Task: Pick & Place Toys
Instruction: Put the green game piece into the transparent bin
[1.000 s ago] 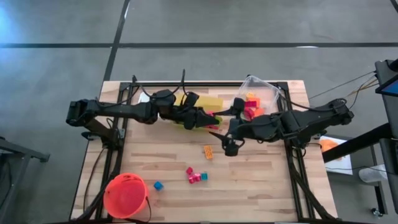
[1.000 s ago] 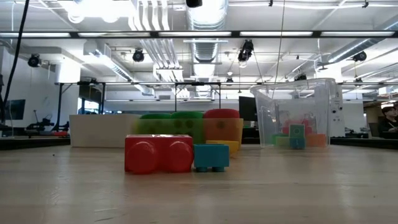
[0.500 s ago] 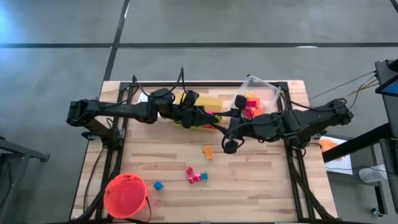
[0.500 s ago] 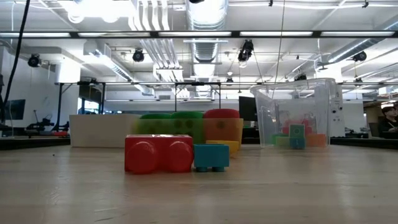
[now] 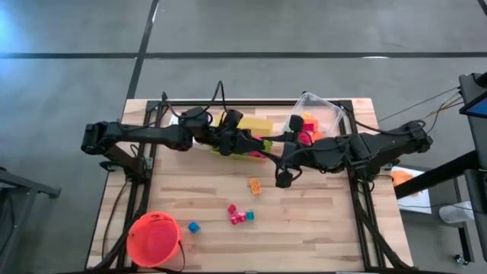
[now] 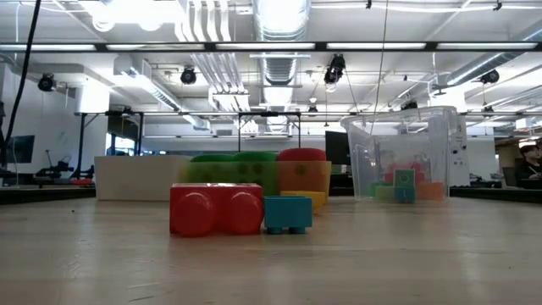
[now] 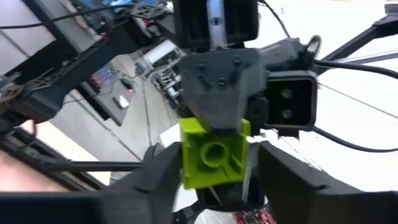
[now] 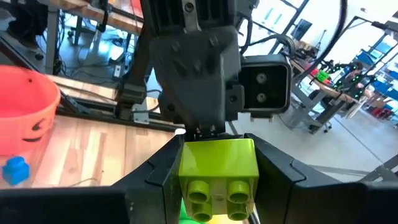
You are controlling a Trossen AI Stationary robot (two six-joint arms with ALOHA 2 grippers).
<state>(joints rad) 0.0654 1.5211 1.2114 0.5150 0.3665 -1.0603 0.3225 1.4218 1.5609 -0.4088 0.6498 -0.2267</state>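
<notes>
Hand-over of the lime-green block in mid-air, over the near edge of the yellow bin at the back of the table.

Recommended handling:
- Confirm a square grip by the right gripper on the block's flat sides before any pull.
- Part the left gripper fully, then back it straight off, without dragging the block sideways.
- Keep both wrists level, since a tilt risks a twist and a drop among the loose blocks below.

Jaws:
- Right: narrow, clamped on the lime-green block, studs facing the wrist camera.
- Left: partly open around the same block, a pale sliver showing beside one finger. Cannot tell whether the other finger touches it.
</notes>
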